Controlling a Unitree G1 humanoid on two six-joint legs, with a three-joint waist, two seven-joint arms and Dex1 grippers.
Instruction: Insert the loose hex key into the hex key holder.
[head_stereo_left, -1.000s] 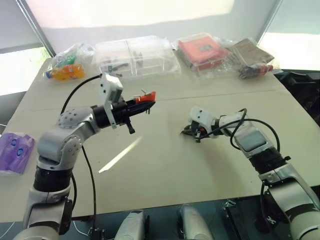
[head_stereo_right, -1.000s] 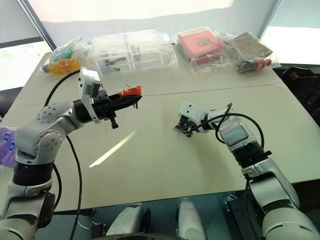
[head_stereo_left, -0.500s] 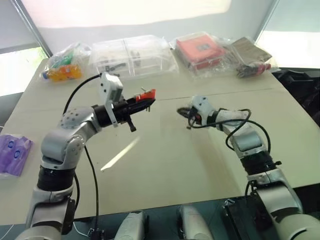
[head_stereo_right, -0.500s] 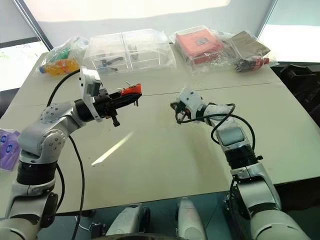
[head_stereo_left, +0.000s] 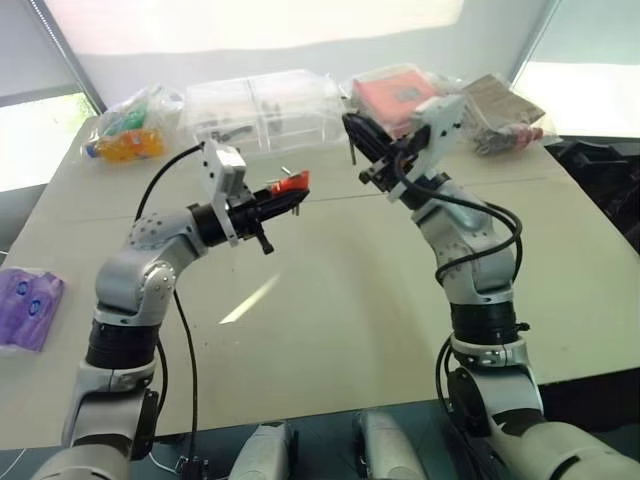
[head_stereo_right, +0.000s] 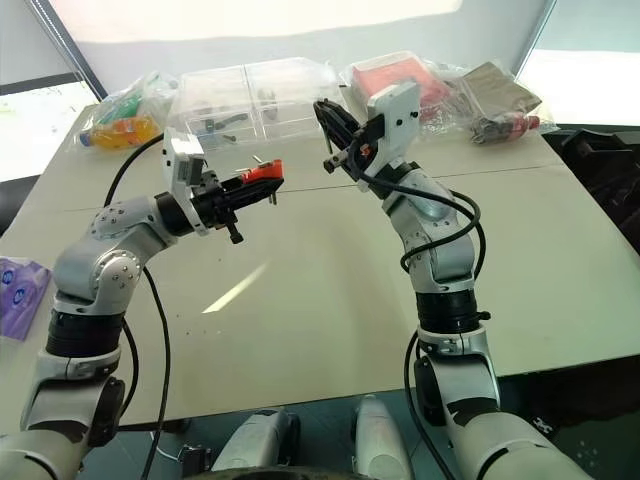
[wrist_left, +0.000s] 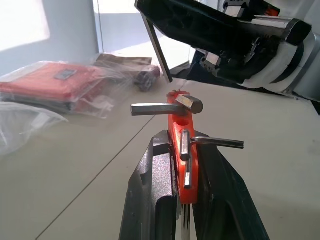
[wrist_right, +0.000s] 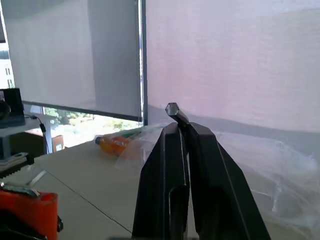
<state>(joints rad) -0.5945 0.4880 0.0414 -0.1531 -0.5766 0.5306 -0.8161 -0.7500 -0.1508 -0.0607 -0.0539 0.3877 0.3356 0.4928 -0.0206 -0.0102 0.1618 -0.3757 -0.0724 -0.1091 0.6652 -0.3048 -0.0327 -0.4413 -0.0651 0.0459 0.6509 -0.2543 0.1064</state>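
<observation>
Both task pieces are up in the air above the middle of the tabletop (head_stereo_left: 330, 330), toward its far edge. The left gripper (wrist_left: 181, 165) has its jaws clamped on the hex key holder (head_stereo_left: 291, 184), gripping the lower part of the red-orange block so that its top and the few metal keys sticking out sideways stay free. The right gripper (wrist_right: 179, 131) has its jaws pressed together on the loose hex key (wrist_left: 156, 46). The key's hexagonal end pokes out just past the fingertips in the right wrist view, while in the left wrist view its long leg hangs down below the gripper, its tip just above the holder without touching.

The key is thin, stiff steel, light and smooth, so it can twist or slide between flat pads if it meets resistance. A hold close to the bend, with the long leg left bare, looks like the sensible grasp, since that leg is what must enter the slot. The holder is small, hard plastic that will not give, so the leg has to line up squarely with an open slot. The keys already seated crowd the top and could catch the incoming tip.

Bagged items and a clear plastic box (head_stereo_left: 262, 108) lie along the far edge, well apart from the work.
</observation>
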